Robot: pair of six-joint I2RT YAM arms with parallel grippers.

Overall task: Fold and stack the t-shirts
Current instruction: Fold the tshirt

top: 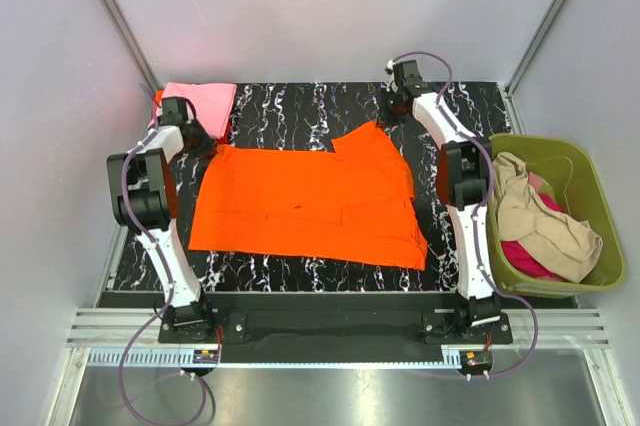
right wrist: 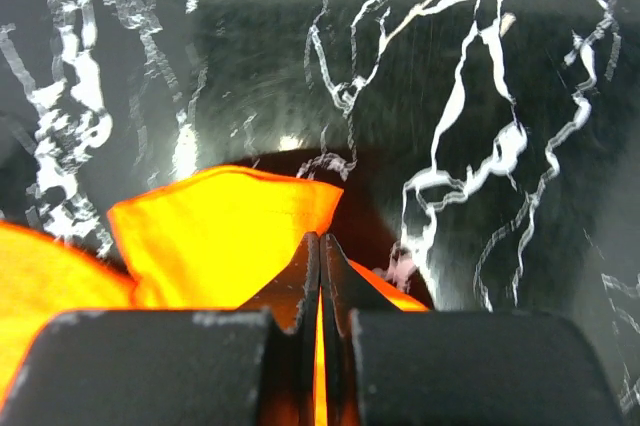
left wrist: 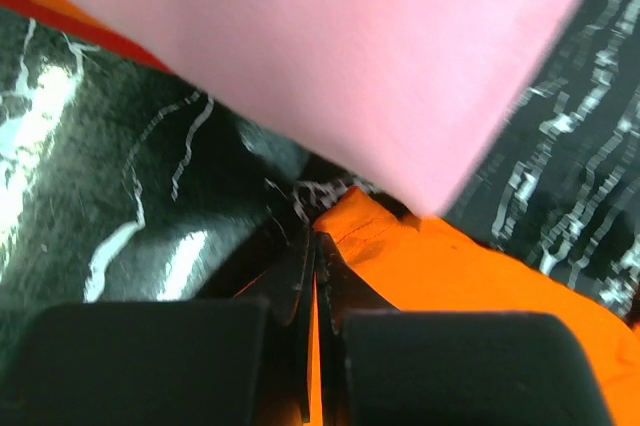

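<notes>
- Black marbled counter [top: 300, 106], between grey walls, is carrying the work.
- Orange t-shirt [top: 310, 201] is lying spread flat mid-counter, not yet folded.
- Olive basket [top: 598, 208], off the counter's right edge, is holding a beige shirt [top: 545, 221] and a magenta shirt [top: 522, 256], both waiting unfolded.
- Pink shirt [top: 203, 101] is sitting folded at the far-left corner, seemingly starting the stack.
- Left jaws and right jaws are each pinching shut on a far corner of the orange t-shirt, likely setting up its first fold.

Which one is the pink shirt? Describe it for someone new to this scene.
Find the black marbled table. At its far left corner, just beyond the left gripper, lies the pink shirt, folded small. Unlike the neighbouring orange shirt, spread wide, it is pale pink.
</notes>
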